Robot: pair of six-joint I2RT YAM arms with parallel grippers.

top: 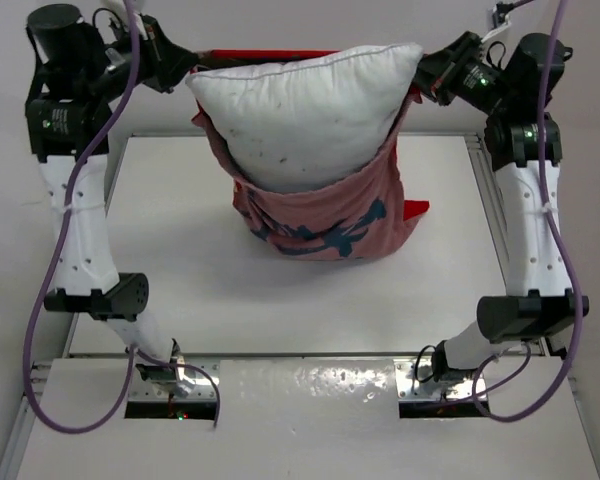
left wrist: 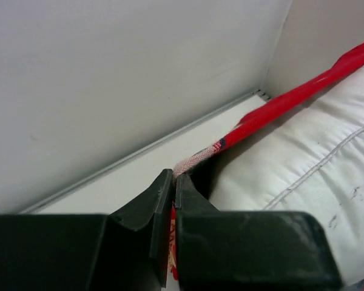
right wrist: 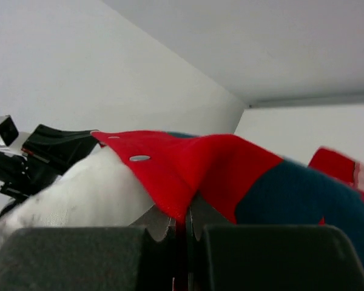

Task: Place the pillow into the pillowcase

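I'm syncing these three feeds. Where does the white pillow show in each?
Top external: pillow upper centre, lower part sunk in the pillowcase.
Left wrist: right side.
Right wrist: lower left, under red cloth.
Shared landmark: the pillowcase's red edge along the pillow.

the pillow (top: pixel 310 110) is matt white woven cloth with a stitched seam; the pillowcase (top: pixel 325 225) is thin, limp cloth; the table (top: pixel 180 250) looks smooth, matt white.
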